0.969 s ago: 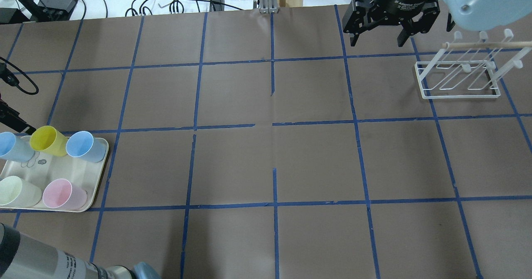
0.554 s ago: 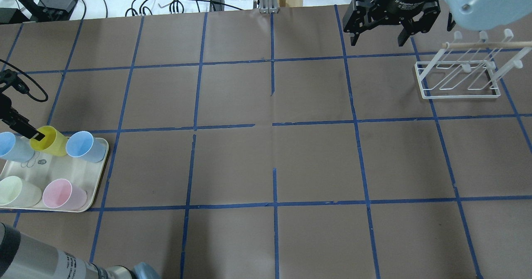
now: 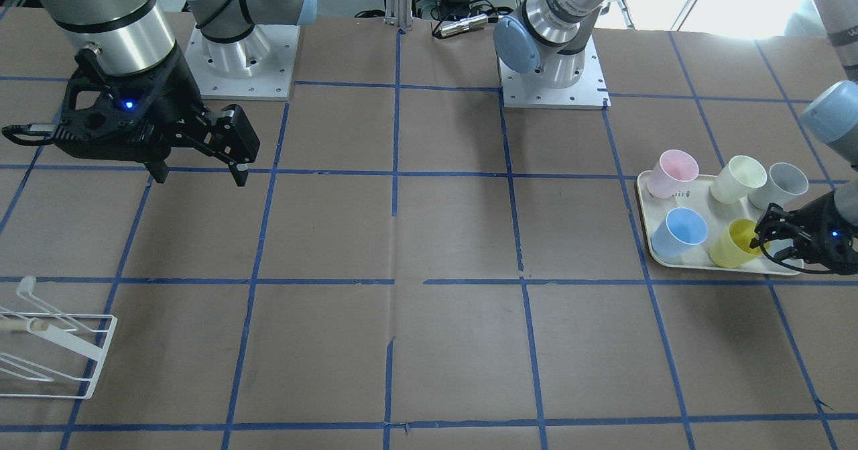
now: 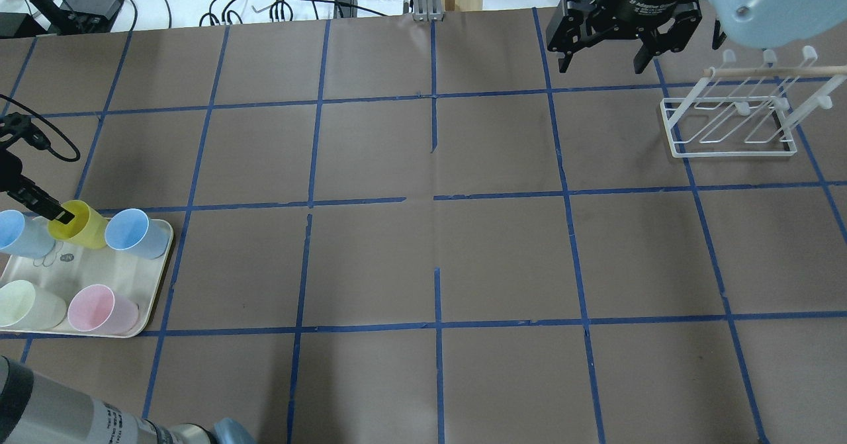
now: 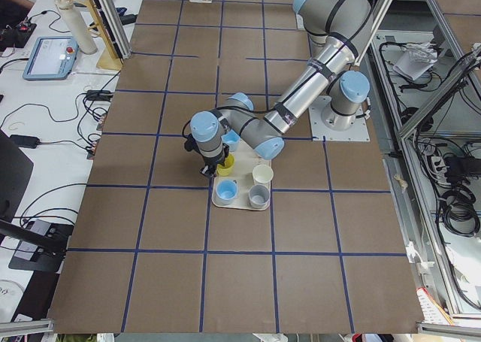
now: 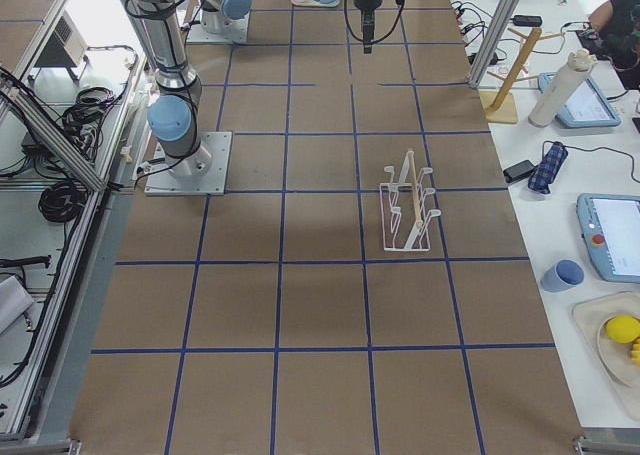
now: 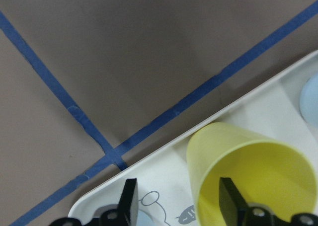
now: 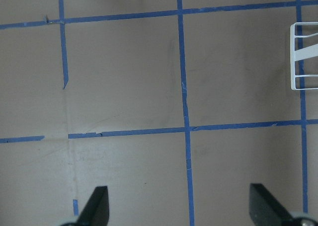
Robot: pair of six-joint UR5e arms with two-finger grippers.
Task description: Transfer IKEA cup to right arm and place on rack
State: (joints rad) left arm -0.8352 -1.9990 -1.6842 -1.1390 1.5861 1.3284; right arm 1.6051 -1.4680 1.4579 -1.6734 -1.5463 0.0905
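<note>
The yellow IKEA cup point(image 4: 83, 225) stands upright at the far edge of the cream tray point(image 4: 149, 292). It also shows in the front view point(image 3: 734, 245) and the left wrist view point(image 7: 253, 176). My left gripper point(image 4: 54, 212) is open and straddles the cup's wall: one finger point(image 7: 229, 196) is inside the rim, the other point(image 7: 129, 201) outside over the tray. My right gripper point(image 4: 599, 67) is open and empty, hovering left of the white wire rack point(image 4: 728, 130). The rack also shows in the front view point(image 3: 60, 349).
On the tray beside the yellow cup stand two light blue cups point(image 4: 135, 232) point(image 4: 20, 232), a pale cup point(image 4: 26, 305) and a pink cup point(image 4: 99, 308). The brown paper table has a blue tape grid point(image 4: 437, 199). Cables lie beyond the far edge point(image 4: 284, 0).
My left gripper has lowered slightly at the yellow cup, and one finger now sits inside its rim. The right gripper has barely moved.
</note>
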